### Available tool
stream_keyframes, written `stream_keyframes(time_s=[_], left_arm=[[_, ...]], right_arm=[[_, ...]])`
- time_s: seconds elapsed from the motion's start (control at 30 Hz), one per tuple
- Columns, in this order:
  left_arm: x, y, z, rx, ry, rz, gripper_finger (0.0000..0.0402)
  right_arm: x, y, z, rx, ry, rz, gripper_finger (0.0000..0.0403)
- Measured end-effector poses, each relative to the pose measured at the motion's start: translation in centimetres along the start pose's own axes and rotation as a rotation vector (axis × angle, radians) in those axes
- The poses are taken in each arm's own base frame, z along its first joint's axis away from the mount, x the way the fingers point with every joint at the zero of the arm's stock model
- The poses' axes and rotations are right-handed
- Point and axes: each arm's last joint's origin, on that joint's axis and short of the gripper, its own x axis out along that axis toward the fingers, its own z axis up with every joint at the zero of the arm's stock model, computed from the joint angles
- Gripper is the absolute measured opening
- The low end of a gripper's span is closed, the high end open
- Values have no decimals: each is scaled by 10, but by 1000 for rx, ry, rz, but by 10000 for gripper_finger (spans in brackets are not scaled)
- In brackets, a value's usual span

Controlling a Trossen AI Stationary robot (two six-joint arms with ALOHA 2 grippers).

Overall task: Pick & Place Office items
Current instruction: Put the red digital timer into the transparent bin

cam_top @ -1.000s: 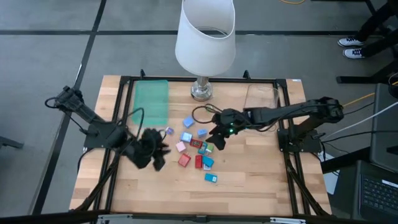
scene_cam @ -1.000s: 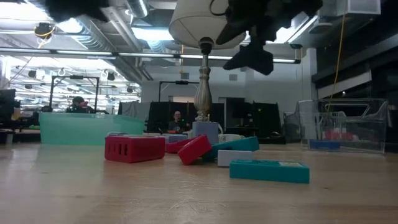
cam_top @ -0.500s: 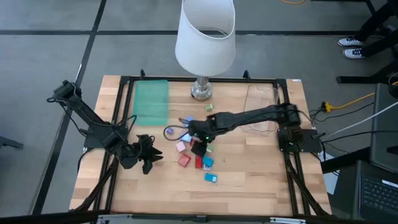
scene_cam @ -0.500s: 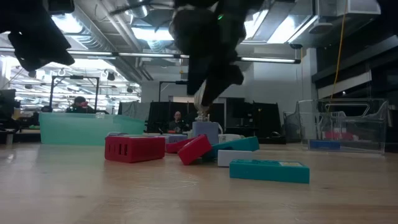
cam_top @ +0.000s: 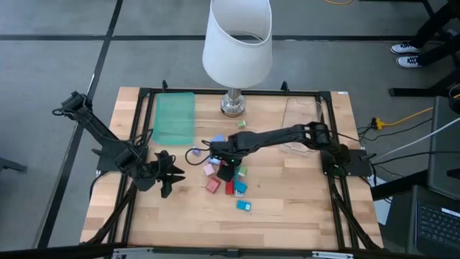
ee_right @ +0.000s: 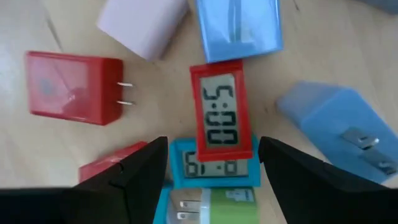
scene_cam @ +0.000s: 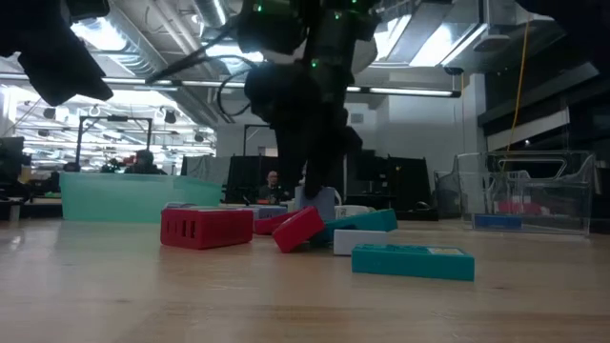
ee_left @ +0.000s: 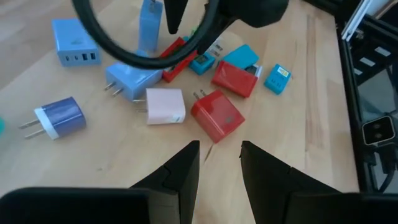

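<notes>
From above, most office items (cam_top: 226, 173) lie heaped mid-table beneath my right gripper (cam_top: 224, 170), so I judge plenty remains. Past my right wrist, my partly open fingers (ee_right: 134, 174) straddle the red clock (ee_right: 222, 112), untouched. My left gripper (ee_left: 214, 165), partly open and empty, points at the red charger (ee_left: 217, 116) just ahead.

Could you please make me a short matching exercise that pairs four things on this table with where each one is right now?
Things:
1. right gripper
2. left gripper
3. green tray
4. teal item

Places:
A. alone, nearest the table's front edge
B. far left part of the table, beside the lamp base
C. low over the pile, open above a red digital clock
D. left of the pile, holding nothing

Pairs: 1-C, 2-D, 3-B, 4-A
</notes>
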Motion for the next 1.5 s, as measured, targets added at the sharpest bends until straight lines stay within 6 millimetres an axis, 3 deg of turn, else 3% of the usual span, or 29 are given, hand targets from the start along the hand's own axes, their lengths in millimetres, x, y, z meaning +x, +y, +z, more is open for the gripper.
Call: stream_keyframes(time_s=[0.47, 0.8, 1.03, 1.5], left_arm=[[0, 2, -1, 8, 4, 19, 113], [0, 1, -1, -16, 2, 16, 113], [0, 0, 0, -32, -5, 8, 113], [0, 1, 0, -41, -18, 20, 113]], right_arm=[[13, -21, -1, 15, 53, 0, 265], [18, -18, 0, 44, 39, 95, 265], [8, -13, 7, 40, 6, 142, 265], [19, -17, 5, 68, 13, 68, 265]])
